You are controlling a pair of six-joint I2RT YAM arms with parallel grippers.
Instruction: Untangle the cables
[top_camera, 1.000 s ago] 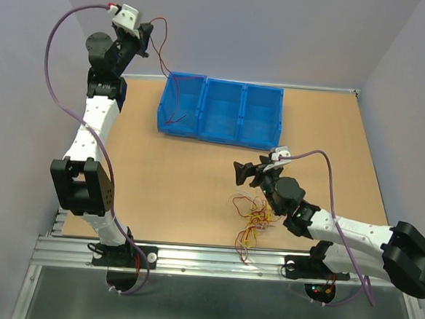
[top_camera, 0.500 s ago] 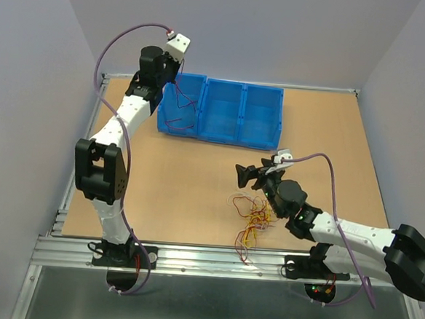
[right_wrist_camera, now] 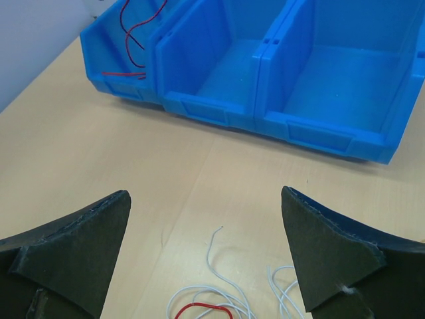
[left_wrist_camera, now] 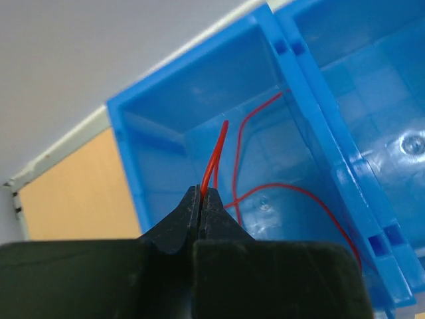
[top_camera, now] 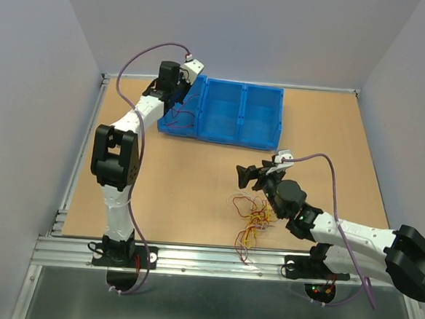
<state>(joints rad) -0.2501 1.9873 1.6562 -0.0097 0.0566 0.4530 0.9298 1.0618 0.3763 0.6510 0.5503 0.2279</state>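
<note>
A tangle of thin red, yellow-orange and white cables [top_camera: 252,219] lies on the table near its front edge; its white and red loops show in the right wrist view [right_wrist_camera: 219,302]. My right gripper [top_camera: 246,173] is open and empty just above the tangle's far side. My left gripper [top_camera: 179,99] is shut on a thin red cable [left_wrist_camera: 214,159], holding it inside the left compartment of the blue bin [top_camera: 172,124]. More red cable [left_wrist_camera: 292,193] lies on that compartment's floor, and it shows in the right wrist view too [right_wrist_camera: 133,40].
The blue bin has three compartments in a row at the back of the table; the middle one [right_wrist_camera: 226,80] and the right one [right_wrist_camera: 339,80] hold nothing. Grey walls stand on three sides. A metal rail [top_camera: 213,260] runs along the front edge.
My left arm has swung right and down from outside the table's back left corner, carrying the red cable into the bin's left compartment. My right arm has barely moved.
</note>
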